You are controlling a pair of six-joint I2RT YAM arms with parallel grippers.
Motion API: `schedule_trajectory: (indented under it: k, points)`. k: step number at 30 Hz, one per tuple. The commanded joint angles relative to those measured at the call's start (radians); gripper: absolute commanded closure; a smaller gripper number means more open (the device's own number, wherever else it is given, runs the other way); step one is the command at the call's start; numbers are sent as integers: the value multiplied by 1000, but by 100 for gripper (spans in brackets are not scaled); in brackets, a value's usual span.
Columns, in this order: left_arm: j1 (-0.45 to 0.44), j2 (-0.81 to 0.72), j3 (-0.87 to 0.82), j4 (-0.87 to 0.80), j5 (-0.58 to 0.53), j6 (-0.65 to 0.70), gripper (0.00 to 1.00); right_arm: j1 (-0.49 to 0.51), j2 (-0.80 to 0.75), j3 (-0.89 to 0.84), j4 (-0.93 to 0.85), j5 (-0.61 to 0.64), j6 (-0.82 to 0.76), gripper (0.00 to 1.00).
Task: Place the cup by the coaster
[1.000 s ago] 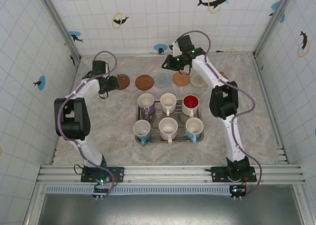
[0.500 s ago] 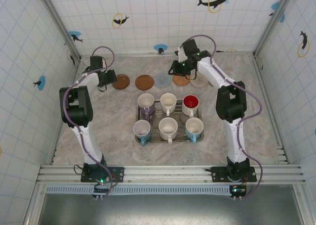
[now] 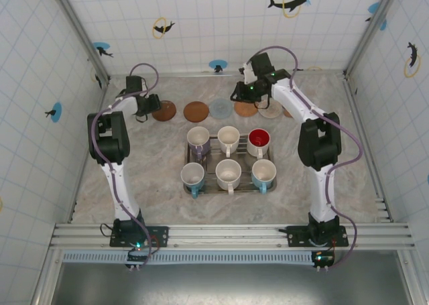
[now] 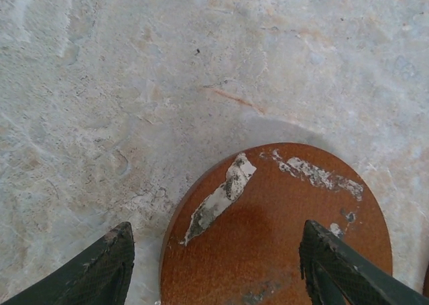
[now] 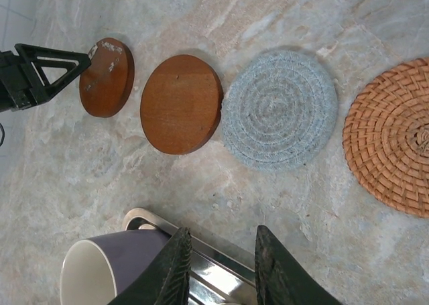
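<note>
Steel tray (image 3: 242, 190) mid-table holds six cups (image 3: 228, 172), all upright; purple cup (image 3: 198, 139) at its far-left corner; R gripper (image 5: 223, 231) jaws narrow, empty, over tray's far rim in wrist view; beyond, coasters (image 3: 196, 110) in a row; L gripper (image 4: 216, 228) jaws wide, empty, one over worn brown coaster (image 4: 281, 238), leftmost, the other off its edge; contact unclear.

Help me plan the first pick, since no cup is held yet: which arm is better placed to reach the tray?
Probably right. The right gripper hangs open near the purple cup and the tray rim, while the left gripper hovers over the scuffed wooden coaster, farther from the tray.
</note>
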Motion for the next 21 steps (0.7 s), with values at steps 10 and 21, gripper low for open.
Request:
schedule_trajectory:
  k: [10,21]
  points:
    - [12,23,-23,43,99,-17,37,50,-19,-33,39,-15,27,72]
    - [0,36,-33,59,148,-32,39,88,40,-18,56,-40,54,73]
